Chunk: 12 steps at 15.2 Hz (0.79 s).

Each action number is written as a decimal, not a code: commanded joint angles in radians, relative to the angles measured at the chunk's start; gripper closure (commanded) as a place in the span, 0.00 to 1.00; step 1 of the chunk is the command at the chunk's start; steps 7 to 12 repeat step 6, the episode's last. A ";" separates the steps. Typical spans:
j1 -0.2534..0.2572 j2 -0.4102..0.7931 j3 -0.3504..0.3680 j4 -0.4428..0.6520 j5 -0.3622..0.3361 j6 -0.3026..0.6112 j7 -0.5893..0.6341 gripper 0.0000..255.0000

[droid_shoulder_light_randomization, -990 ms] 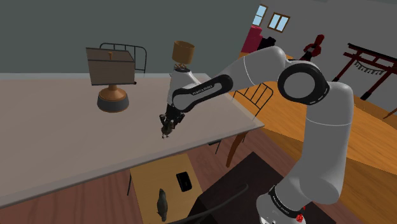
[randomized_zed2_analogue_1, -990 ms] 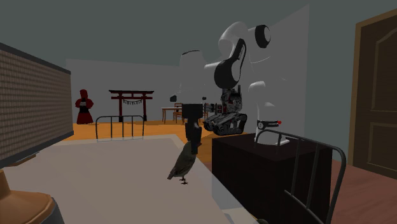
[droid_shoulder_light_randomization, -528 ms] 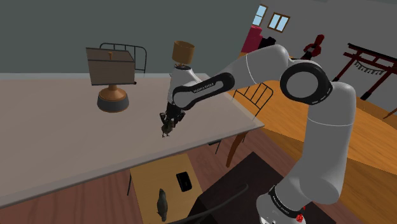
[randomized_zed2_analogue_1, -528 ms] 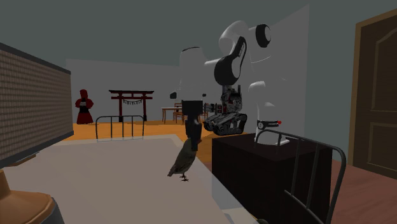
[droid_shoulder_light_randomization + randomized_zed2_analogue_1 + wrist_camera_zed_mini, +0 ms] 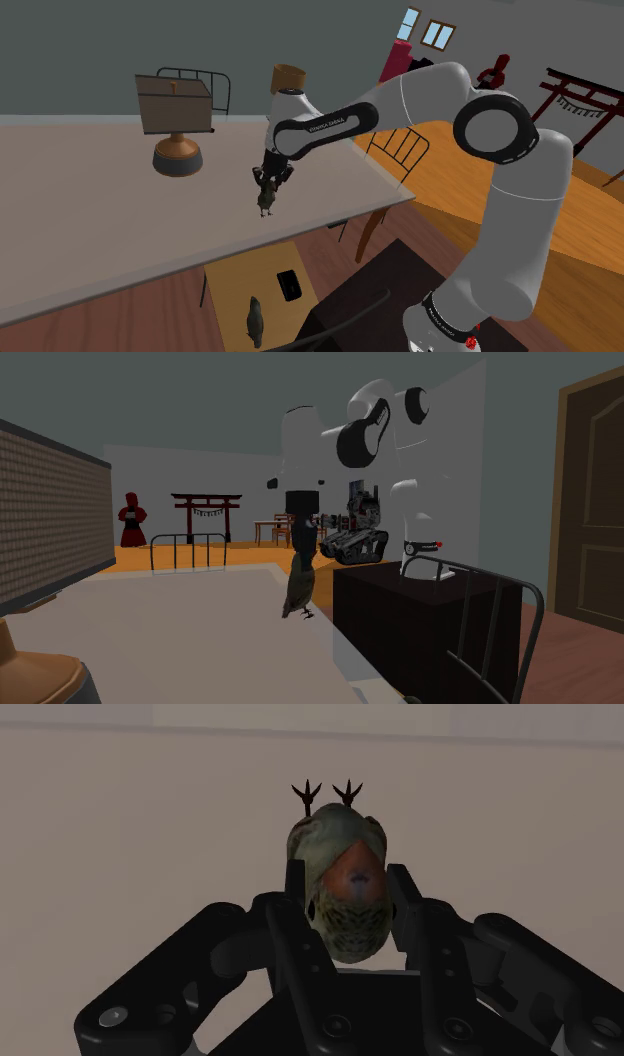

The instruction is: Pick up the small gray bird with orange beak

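Presently my jaws are pinching the small grey-brown bird [image 5: 345, 894] at its head end, one of my black fingers [image 5: 293, 904] pressed to each flank. The body therefore hangs straight down beneath my hand with the feet pointing at the pale worktop [image 5: 100, 210], and I judge this top-down hold suits an upright figure that could otherwise topple. Against the frames of a second ago, the bird no longer stands leaning on the worktop but hangs upright just above it near the edge, and my arm's elbow has risen.
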 commanded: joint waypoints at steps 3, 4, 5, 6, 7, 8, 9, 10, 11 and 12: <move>-0.002 -0.030 0.003 0.014 0.005 -0.043 -0.004 1.00; -0.003 -0.037 0.003 0.017 0.007 -0.054 -0.004 1.00; -0.003 -0.038 0.003 0.018 0.007 -0.056 -0.005 1.00; -0.003 -0.038 0.003 0.018 0.007 -0.056 -0.005 1.00; -0.003 -0.038 0.003 0.018 0.007 -0.056 -0.005 1.00; -0.003 -0.038 0.003 0.018 0.007 -0.056 -0.005 1.00; -0.003 -0.038 0.003 0.018 0.007 -0.056 -0.005 1.00; -0.003 -0.038 0.003 0.018 0.007 -0.056 -0.005 1.00; -0.003 -0.038 0.003 0.018 0.007 -0.056 -0.005 1.00; -0.003 -0.038 0.003 0.018 0.007 -0.056 -0.005 1.00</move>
